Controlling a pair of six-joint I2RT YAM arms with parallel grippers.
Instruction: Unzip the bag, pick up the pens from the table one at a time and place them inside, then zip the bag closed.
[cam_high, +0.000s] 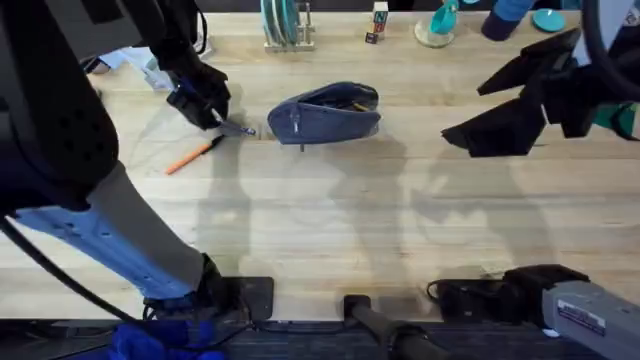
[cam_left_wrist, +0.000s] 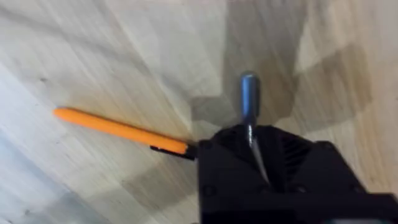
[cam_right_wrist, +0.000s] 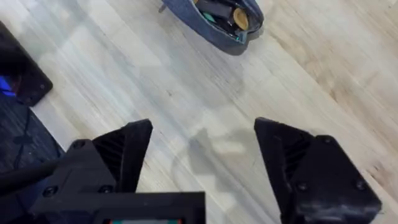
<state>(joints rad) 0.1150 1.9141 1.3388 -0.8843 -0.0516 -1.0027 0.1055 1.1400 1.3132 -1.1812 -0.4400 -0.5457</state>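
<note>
- Overhead view: the bag is seen lying unzipped toward the far edge of the bench, near its middle, with items visible inside
- The left tool is pressed onto the grey-blue pen, just left of the bag
- The pen's rounded end is shown protruding from the closed fingers in the left wrist view
- The orange pen is laid on the bench beside that tool
- The right tool is held spread, raised near the bench's far right
</note>
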